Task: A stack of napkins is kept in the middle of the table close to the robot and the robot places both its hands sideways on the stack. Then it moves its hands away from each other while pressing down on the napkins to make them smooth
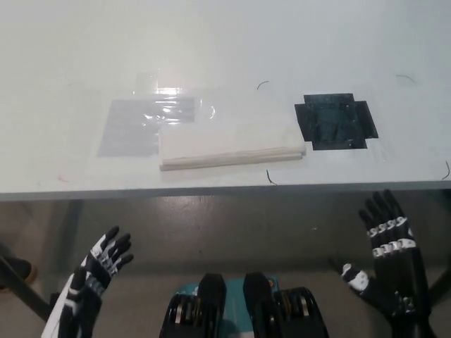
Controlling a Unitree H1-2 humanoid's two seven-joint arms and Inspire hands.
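A flat white stack of napkins [229,137] lies in the middle of the white table [225,56], close to its front edge. No hand touches it. My left hand [95,271] is out past the table edge at the lower left, fingers spread, holding nothing. My black right hand [387,257] is at the lower right, also out past the table edge, fingers apart and empty.
A black tape patch [335,121] is stuck to the table just right of the napkins. A shiny clear tape patch [144,120] lies at their left. The table's front edge [225,191] runs across the middle; grey floor shows below it.
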